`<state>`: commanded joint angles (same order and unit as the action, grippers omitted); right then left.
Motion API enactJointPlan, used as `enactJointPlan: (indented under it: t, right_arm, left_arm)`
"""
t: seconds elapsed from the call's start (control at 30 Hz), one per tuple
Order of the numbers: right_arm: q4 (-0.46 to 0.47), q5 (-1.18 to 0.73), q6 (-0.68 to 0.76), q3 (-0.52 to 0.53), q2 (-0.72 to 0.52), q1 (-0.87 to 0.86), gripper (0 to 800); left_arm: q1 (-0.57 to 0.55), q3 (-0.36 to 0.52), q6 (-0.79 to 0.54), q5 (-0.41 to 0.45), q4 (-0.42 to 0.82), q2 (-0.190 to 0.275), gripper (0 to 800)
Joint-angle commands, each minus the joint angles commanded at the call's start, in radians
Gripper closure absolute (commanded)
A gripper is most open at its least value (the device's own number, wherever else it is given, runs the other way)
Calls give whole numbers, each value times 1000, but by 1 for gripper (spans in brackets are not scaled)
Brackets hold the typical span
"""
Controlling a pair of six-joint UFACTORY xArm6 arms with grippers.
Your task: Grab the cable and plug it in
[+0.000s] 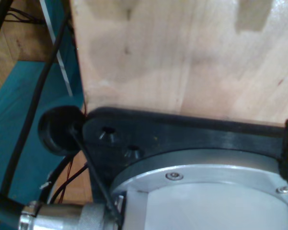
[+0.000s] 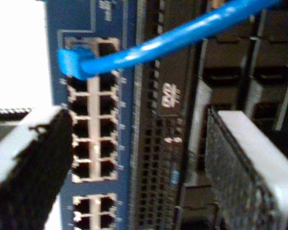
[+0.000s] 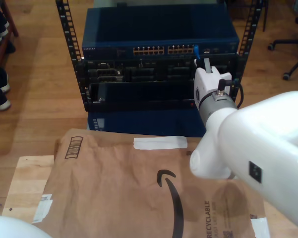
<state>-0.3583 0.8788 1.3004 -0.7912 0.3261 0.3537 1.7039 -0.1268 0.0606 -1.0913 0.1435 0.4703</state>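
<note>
The glossy bright-blue cable (image 2: 182,36) sits plugged into the blue network switch (image 2: 93,115) (gridded square ports). My second tool (image 2: 139,158) hangs open, its ridged black pads (image 2: 239,177) gripping nothing. My first tool is wide open.

Bright-blue cable (image 2: 182,36) against a dark-blue switch (image 2: 129,143) (cream ports).

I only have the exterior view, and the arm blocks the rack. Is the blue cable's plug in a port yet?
Observer: The second wrist view shows the plug in a corner port of the blue switch; it looks seated.
Operator: Is my second gripper holding the cable?
Observer: No. Its jaws stand open, and the cable runs clear of both fingers.
Operator: What does the first wrist view face?
Observer: A wooden board and a black mounting plate.
</note>
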Motion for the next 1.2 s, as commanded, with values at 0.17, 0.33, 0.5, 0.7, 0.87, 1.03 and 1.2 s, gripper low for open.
enactJointPlan:
  t: [0.17,0.33,0.5,0.7,0.87,1.03,1.2]
  right_arm:
    - [58,-247,-66,9,-115,-91,209]
    - [163,-543,-71,15,-245,-207,87]
    - [304,-752,-74,60,-362,-345,9]
    - [437,-950,-77,121,-497,-529,4]
    - [585,-1208,-195,127,-586,-692,4]
    - [580,-1350,-413,207,-720,-864,4]
    - [583,-1703,-586,256,-862,-1002,3]
  left_arm:
    - [0,0,0,0,0,0,0]
    - [0,0,0,0,0,0,0]
    - [0,0,0,0,0,0,0]
    - [0,0,0,0,0,0,0]
    - [0,0,0,0,0,0,0]
    - [0,0,0,0,0,0,0]
    - [0,0,0,0,0,0,0]
